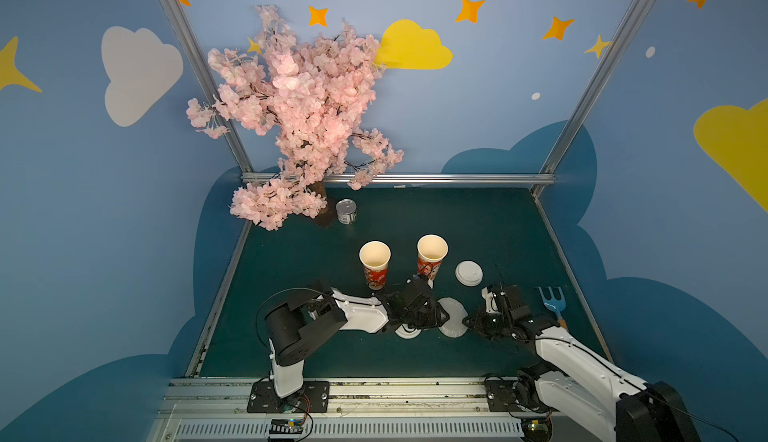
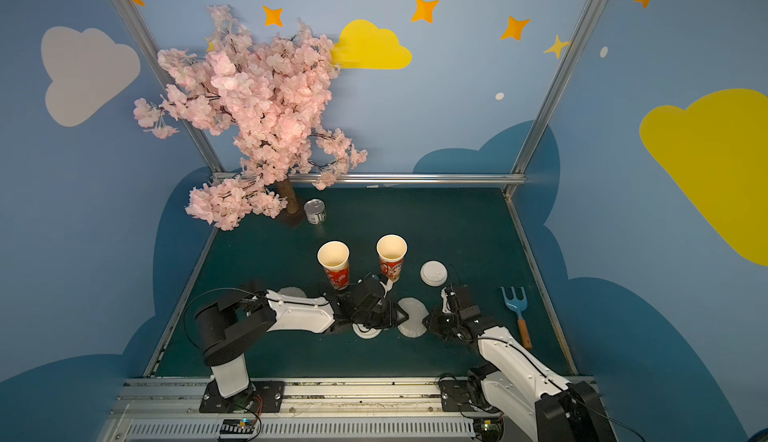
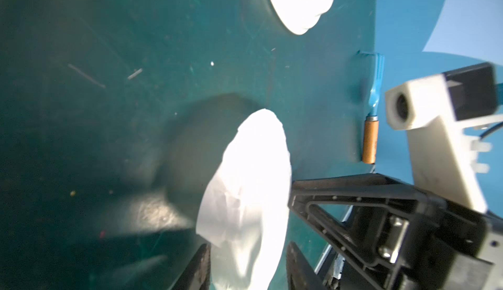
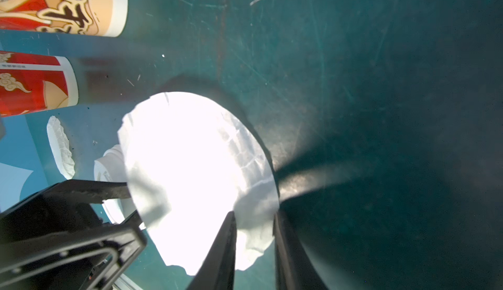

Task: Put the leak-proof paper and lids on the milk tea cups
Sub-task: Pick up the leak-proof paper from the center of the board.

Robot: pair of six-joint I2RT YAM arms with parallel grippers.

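The dark green, scratched table (image 1: 478, 228) has a fluffy pink flower tree (image 1: 299, 99) at 11 o'clock. A small, shiny, round tin can (image 1: 347, 211) sits just beside its trunk. At about 8 o'clock the spare leak-proof paper (image 2: 292, 291), a thin crinkly round sheet, lies flat and is partly hidden behind the left arm. Near the middle the left milk tea cup (image 1: 376, 274) and the right milk tea cup (image 1: 431, 259) stand upright, side by side but apart. They are tall paper cups, wider at the top, red and orange outside and cream inside, and both mouths are uncovered. Just toward 6 o'clock from them, the left claw (image 1: 445, 318) reaches in from 9 o'clock. Its black jaws are partly apart with one edge of the held leak-proof paper (image 1: 454, 314) between them, and I cannot tell if they press it. A smooth white near lid (image 1: 408, 332) peeks out from under this claw. The held sheet is thin, milky white and wavy at the rim. It is raised off the table, with a dark shadow under it, between the two claws. The right claw (image 1: 467, 320) comes in from 3 o'clock, its jaws squeezed on the bunched-up other edge. A round white far lid (image 1: 468, 273) lies at 4 o'clock from the right cup. Near the table's 4 o'clock edge lies a blue three-pronged rake (image 1: 551, 298) with a wooden handle.
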